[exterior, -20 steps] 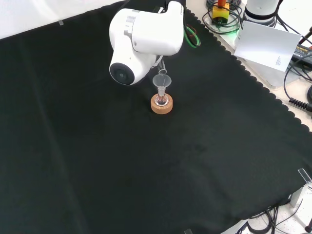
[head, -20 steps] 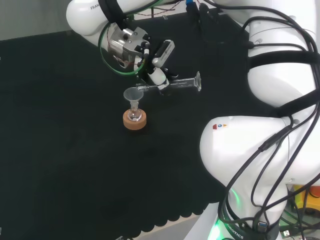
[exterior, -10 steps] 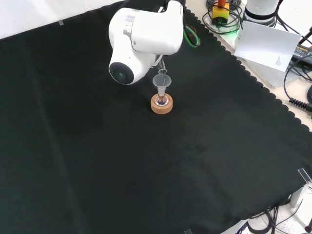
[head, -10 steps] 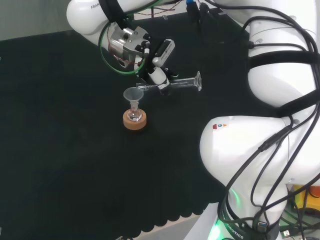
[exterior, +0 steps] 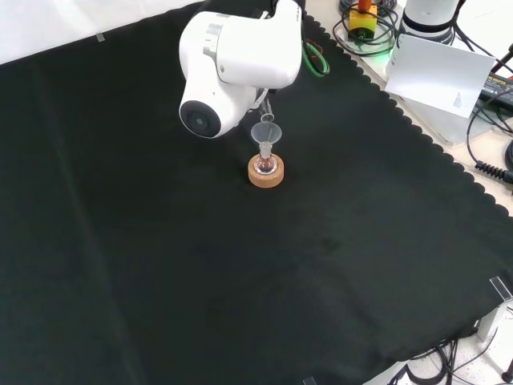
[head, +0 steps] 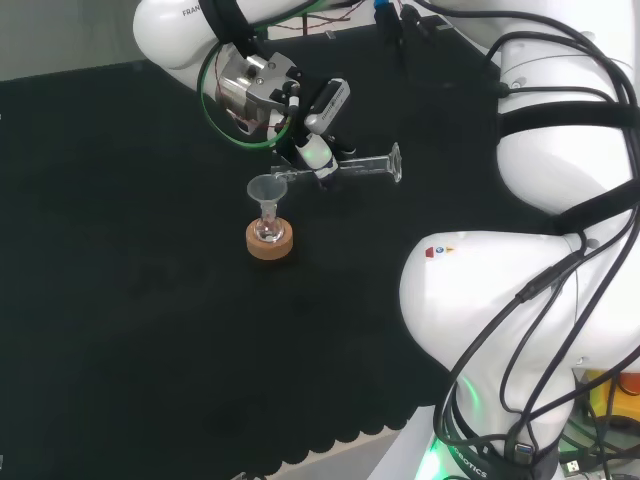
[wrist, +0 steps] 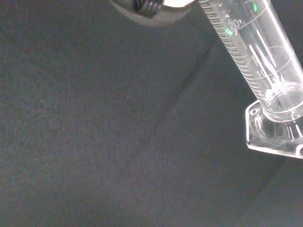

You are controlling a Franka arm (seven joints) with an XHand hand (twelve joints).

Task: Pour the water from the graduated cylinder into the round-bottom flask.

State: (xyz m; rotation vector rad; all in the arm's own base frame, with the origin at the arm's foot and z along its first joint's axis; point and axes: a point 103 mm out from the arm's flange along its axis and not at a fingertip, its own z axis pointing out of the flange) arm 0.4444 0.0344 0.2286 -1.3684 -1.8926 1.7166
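Note:
In the head view the hand is shut on a clear graduated cylinder that lies almost level in the air, its foot to the right and its mouth over a small funnel. That funnel sits in the neck of a round-bottom flask resting on a cork ring. The front view shows the funnel, the flask and the cork ring just below the arm's white link. Up close in the wrist view, the cylinder with its scale marks and hexagonal foot hangs over the black cloth.
The arm's big white links stand at the head view's right. In the front view a white link with a round grey cap stands above the flask. Black cloth spreads around, with a scalloped edge, cables and a white card at the right.
The hand and cylinder have not moved in the head view. Funnel, flask and cork ring stand where they were.

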